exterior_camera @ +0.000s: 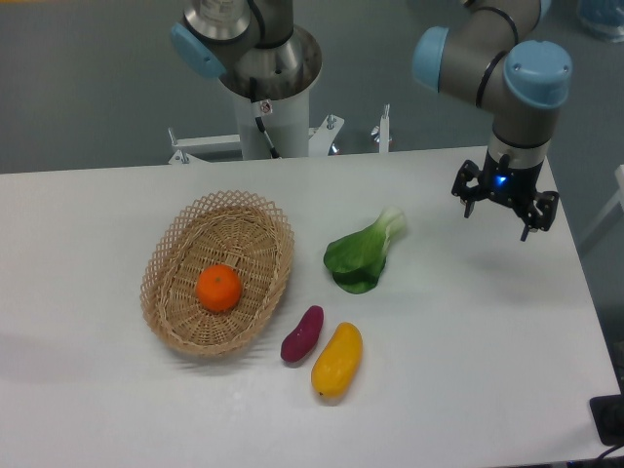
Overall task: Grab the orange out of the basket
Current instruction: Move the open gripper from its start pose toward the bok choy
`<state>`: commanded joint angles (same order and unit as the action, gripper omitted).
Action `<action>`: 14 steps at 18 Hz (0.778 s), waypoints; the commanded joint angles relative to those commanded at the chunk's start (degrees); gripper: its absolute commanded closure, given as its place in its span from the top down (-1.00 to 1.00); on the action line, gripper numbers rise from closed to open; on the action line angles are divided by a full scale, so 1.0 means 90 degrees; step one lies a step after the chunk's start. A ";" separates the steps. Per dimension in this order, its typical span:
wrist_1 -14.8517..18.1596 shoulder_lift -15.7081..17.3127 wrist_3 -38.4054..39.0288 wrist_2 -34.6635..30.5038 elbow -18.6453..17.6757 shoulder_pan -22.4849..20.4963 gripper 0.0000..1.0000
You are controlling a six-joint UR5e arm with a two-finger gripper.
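Note:
The orange (218, 288), a small round bright-orange fruit, lies in the middle of the basket (168, 255), an oval tan wicker basket on the left half of the white table. My gripper (501, 221) hangs above the table's far right side, well away from the basket. Its fingers are spread open with nothing between them.
A green bok choy (363, 253) lies mid-table. A purple sweet potato (302, 334) and a yellow-orange mango-like fruit (336, 360) sit just right of the basket near the front. The robot base (266, 93) stands behind the table.

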<state>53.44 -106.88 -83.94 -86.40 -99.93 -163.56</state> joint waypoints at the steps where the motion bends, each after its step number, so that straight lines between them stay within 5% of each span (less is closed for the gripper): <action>1: 0.0000 0.0000 0.0000 -0.0010 0.0000 0.0000 1.00; 9: -0.0019 0.0039 0.0126 0.0273 -0.0087 0.0019 1.00; 14: -0.0088 0.0273 0.1112 0.0283 -0.0341 0.0283 1.00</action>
<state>52.65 -104.42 -73.93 -83.85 -103.01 -161.02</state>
